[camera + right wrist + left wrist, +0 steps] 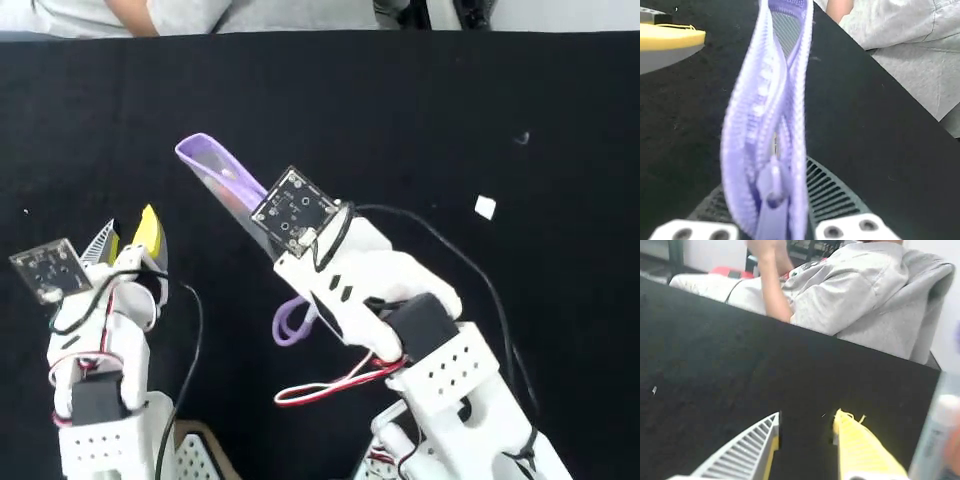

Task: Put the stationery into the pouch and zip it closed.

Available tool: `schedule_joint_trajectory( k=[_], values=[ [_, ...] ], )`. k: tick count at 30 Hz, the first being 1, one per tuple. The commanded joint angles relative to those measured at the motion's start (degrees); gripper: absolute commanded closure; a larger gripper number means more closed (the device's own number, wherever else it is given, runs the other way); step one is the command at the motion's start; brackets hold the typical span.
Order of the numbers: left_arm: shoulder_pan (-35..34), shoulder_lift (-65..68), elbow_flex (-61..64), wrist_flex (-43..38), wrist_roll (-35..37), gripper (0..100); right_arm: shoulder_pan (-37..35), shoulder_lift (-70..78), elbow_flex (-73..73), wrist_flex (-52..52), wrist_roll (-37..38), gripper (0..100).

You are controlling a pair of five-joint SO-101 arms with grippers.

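Observation:
A lilac zip pouch (222, 177) hangs above the black table, edge-up and slanting toward the far left. My right gripper (262, 222) is shut on it near one end. Below the wrist hangs the pouch's strap loop (290, 322). In the right wrist view the pouch (771, 115) runs between the ribbed fingers (832, 192), its zipper slider (771, 184) close to the camera and the zip parted beyond it. My left gripper (126, 228) stands open at the near left, grey and yellow fingers (860, 452) apart with nothing between them. A small white item (485, 207) lies to the right.
The black table (420, 110) stretches wide behind and to the right of the arms. A person in a grey top (860, 295) sits at the far edge, touching nothing. Red and white cables (330, 385) loop beside the right arm's base.

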Motion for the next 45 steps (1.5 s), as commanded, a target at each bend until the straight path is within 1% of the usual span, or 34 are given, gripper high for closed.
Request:
schedule_joint_trajectory(
  k=[1, 5, 9, 11, 13, 18, 21, 24, 28, 30, 33, 37, 40, 43, 45],
  values=[
    [-5.49, 6.77, -3.74, -3.60, 1.93, 82, -2.46, 3.03, -4.26, -0.09, 1.41, 97.1],
    [-14.99, 12.92, -4.70, -3.69, 2.46, 82, -3.78, 13.93, -6.73, -2.11, 2.81, 97.2],
    [-23.34, 15.03, -4.09, 0.00, 2.29, 82, -3.96, 26.24, -11.03, -2.73, 2.99, 98.6],
    [-27.03, 14.77, -2.33, 0.53, 2.20, 82, -3.96, 31.16, -12.79, -2.55, 5.45, 98.7],
    [-29.32, 14.24, -0.31, 0.44, 2.20, 82, -3.52, 34.07, -14.37, -2.55, 7.91, 98.7],
    [-29.67, 10.46, 1.98, 0.62, 2.20, 82, 0.18, 33.63, -18.15, -1.85, 13.10, 98.8],
    [-29.58, 7.12, 4.18, 0.53, 2.20, 82, 2.55, 32.92, -22.37, 3.16, 17.93, 98.8],
    [-29.58, 2.81, 6.02, 0.88, 2.20, 82, 5.80, 32.92, -27.47, 8.26, 20.57, 98.8],
    [-29.58, -3.34, 8.84, 1.05, 2.20, 82, 9.85, 32.92, -33.10, 12.66, 25.32, 98.8],
    [-29.58, -6.15, 9.54, 2.55, 2.20, 82, 11.08, 32.92, -34.68, 13.36, 26.90, 98.8],
    [-29.58, -8.09, 8.92, 5.36, 2.20, 82, 11.69, 33.01, -36.88, 13.36, 28.48, 98.8],
    [-29.58, -7.38, 8.75, 5.36, 2.20, 82, 11.69, 33.80, -41.10, 13.98, 29.19, 98.8],
    [-29.58, -7.38, 8.75, 5.27, 2.20, 82, 10.99, 38.11, -42.42, 17.23, 31.03, 98.8],
    [-29.67, -7.38, 8.66, 5.27, 2.20, 82, 9.41, 44.53, -42.33, 18.73, 29.89, 98.8],
    [-29.85, -7.38, 8.66, 5.27, 2.20, 82, 8.00, 47.69, -41.71, 17.32, 27.78, 98.8]
  ],
)
